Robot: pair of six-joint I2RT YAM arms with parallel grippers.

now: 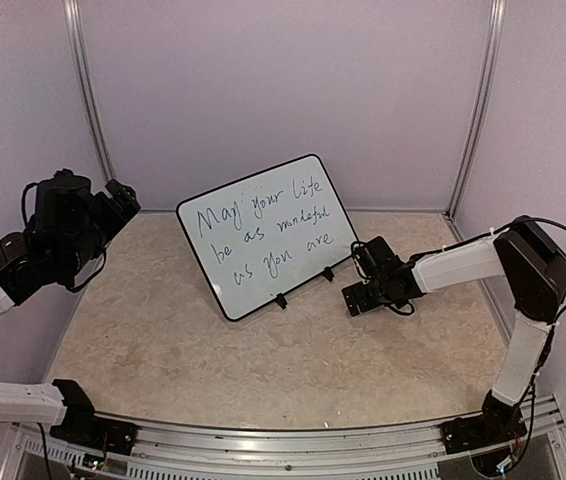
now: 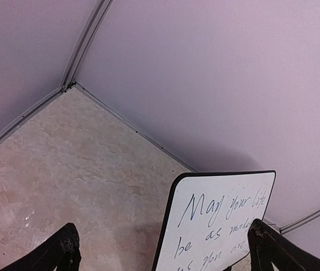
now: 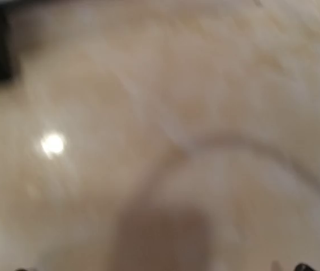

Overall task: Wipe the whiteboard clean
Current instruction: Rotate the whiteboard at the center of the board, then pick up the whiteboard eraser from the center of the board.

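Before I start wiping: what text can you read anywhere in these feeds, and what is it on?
"May your life": top handwritten line on the whiteboard.
"be as wonderful": middle line, same board.
"as you are.": bottom line, same board.
The left wrist view shows the same writing, cut off at the frame edge.
The right wrist view is too blurred to read anything.
No other labels or numbers are legible.
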